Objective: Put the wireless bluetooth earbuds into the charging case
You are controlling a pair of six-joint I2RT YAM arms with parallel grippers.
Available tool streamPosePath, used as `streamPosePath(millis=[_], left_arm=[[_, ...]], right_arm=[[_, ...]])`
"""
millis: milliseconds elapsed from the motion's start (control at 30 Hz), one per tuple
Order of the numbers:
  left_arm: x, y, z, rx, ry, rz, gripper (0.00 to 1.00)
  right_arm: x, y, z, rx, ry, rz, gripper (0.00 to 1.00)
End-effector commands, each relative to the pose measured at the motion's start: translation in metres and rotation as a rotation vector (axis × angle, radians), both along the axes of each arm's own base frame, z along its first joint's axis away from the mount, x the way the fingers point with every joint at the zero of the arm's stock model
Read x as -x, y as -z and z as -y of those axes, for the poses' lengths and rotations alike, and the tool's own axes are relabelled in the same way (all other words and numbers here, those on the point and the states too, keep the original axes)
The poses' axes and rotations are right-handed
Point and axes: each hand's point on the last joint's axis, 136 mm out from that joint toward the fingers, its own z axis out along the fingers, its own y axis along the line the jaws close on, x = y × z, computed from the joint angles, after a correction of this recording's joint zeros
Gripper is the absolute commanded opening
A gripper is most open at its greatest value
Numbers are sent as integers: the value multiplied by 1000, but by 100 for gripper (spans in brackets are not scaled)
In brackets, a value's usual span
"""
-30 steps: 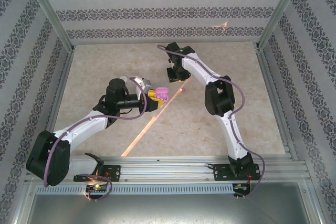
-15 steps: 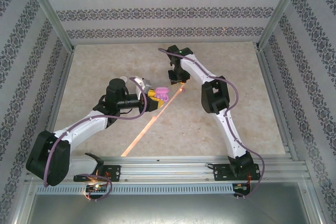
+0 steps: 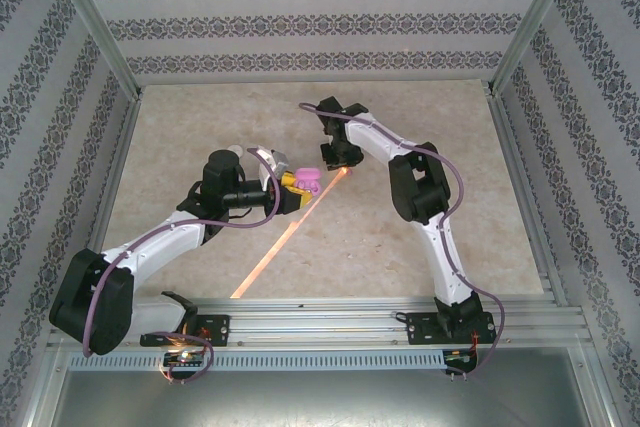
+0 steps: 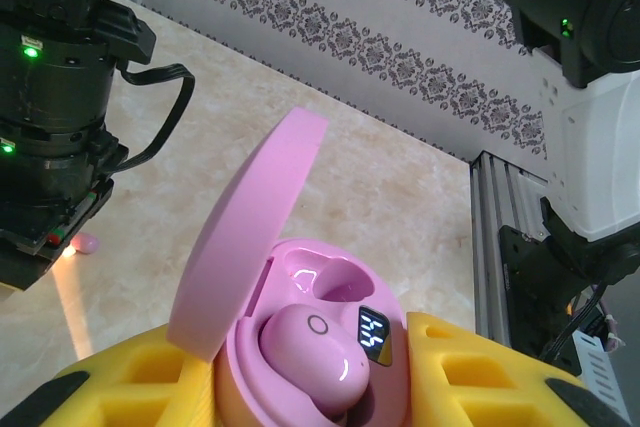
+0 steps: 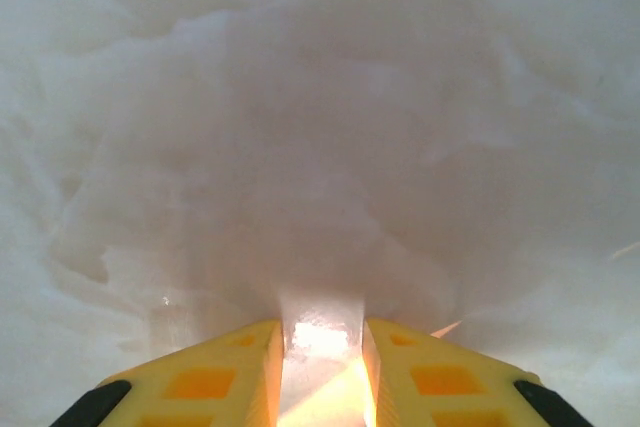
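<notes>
My left gripper point(image 3: 298, 183) is shut on the charging case point(image 3: 309, 179), a lilac-pink oval whose lid point(image 4: 250, 227) stands open. One earbud point(image 4: 305, 352) sits in the case's near socket, beside a small lit display. The far socket point(image 4: 335, 282) is empty. Yellow fingers point(image 4: 480, 377) press the case from both sides. Another small pink earbud point(image 4: 85, 242) lies on the table beside the right arm's black wrist. My right gripper point(image 3: 335, 159) points down at the table just right of the case. Its jaws point(image 5: 320, 347) stand a narrow gap apart, and between them I see bare, brightly lit table.
The table point(image 3: 200, 127) is pale marble-patterned, with patterned walls on three sides. An aluminium rail point(image 4: 495, 217) runs along its edge. An orange streak of light point(image 3: 280, 247) crosses the table from the near edge towards the case.
The right gripper has come down and a little nearer, closer to the case, and its jaws have narrowed slightly. The left gripper and the case have stayed put.
</notes>
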Motion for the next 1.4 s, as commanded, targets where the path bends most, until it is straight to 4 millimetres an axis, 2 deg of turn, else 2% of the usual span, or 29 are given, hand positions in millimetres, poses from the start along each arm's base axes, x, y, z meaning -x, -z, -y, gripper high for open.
streamPosePath(millis=[0, 300, 700, 800, 1033, 1133, 1367], left_arm=[[1, -6, -6, 3, -10, 27, 23], [4, -7, -7, 6, -13, 27, 23], [3, -9, -6, 17, -11, 30, 23], [3, -10, -6, 20, -9, 30, 23], [2, -11, -5, 25, -5, 32, 23], [2, -12, -4, 31, -1, 35, 23], [5, -9, -4, 30, 5, 33, 23]], right_arm=[[42, 8, 6, 47, -11, -119, 27], [71, 5, 16, 65, -24, -133, 27], [117, -8, 30, 62, -28, -153, 26], [123, -17, 35, 55, -13, -150, 26], [124, -50, 31, -59, 117, -127, 29], [120, -48, 32, -148, 231, -144, 33], [105, -39, 46, -307, 443, -140, 33]])
